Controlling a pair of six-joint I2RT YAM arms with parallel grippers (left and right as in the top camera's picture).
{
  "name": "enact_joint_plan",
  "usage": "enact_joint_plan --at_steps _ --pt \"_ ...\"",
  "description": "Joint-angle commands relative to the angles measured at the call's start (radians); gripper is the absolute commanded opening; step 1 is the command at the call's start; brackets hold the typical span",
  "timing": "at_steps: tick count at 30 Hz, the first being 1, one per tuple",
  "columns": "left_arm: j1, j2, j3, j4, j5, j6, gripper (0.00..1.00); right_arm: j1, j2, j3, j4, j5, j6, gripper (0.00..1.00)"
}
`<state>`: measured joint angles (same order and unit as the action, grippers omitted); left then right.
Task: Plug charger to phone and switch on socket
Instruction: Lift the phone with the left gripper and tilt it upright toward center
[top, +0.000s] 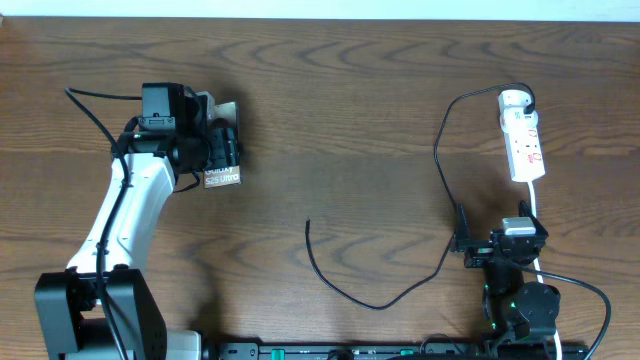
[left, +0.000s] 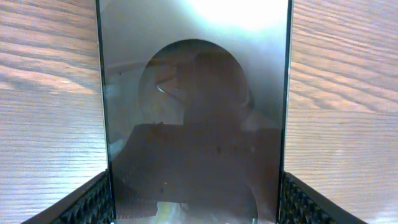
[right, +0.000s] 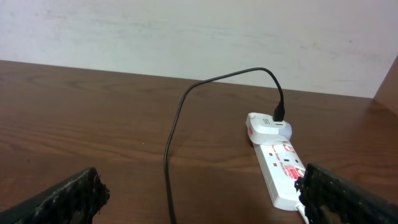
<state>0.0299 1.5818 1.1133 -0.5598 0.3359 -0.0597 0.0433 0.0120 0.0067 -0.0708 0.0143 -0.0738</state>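
phone (left: 193, 124) is seen clamped between the left fingers (left: 87, 205), whose ribbed black inner faces are pressed against its two long edges; its glossy face fills the space between them. whether it is lifted off the tabletop (top: 350, 120) cannot be told. the right fingers (right: 68, 199) are spread wide and grip nothing, and are held low near the front edge of the tabletop. the charger (top: 380, 306) is untouched: its thin black cable passes just beside the right fingers and is laid in a loose curve across the middle, with the free tip lying between the two arms, apart from the phone. the socket (top: 524, 145) lies at the far right, beyond the right fingers.

the step in hand is judged to be the lifting and turning of the phone. the plugging-in would be done best if the cable were gripped just behind the tip, so that little slack is left to bend, and if the phone were clamped firmly with its port edge turned toward the incoming tip. the approach should be made slowly and straight along the port's axis, since a skewed push could slide the slab in the grip.

the clamp on both edges is shown only by the left wrist view, where neither lettering nor cable is visible. the cable's whole course and free end are shown only from overhead. the cable's entry into the rounded white plug (right: 268, 124) at the socket's end is shown most clearly by the right wrist view. the switch position cannot be told in any view.
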Motion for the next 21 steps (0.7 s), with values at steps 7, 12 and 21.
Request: enact_joint_plan --at_steps 7,12,21 --pt "0.011 -0.034 0.017 0.046 0.373 -0.278 0.07 -0.008 -0.005 -0.001 -0.005 -0.006 -0.01 0.99" --pt "0.047 -0.034 0.017 0.09 0.637 -0.661 0.07 -0.008 -0.005 -0.001 -0.005 -0.006 -0.01 0.99" --pt "0.061 -0.034 0.017 0.124 0.865 -1.082 0.07 -0.008 -0.005 -0.001 -0.005 -0.006 -0.01 0.99"
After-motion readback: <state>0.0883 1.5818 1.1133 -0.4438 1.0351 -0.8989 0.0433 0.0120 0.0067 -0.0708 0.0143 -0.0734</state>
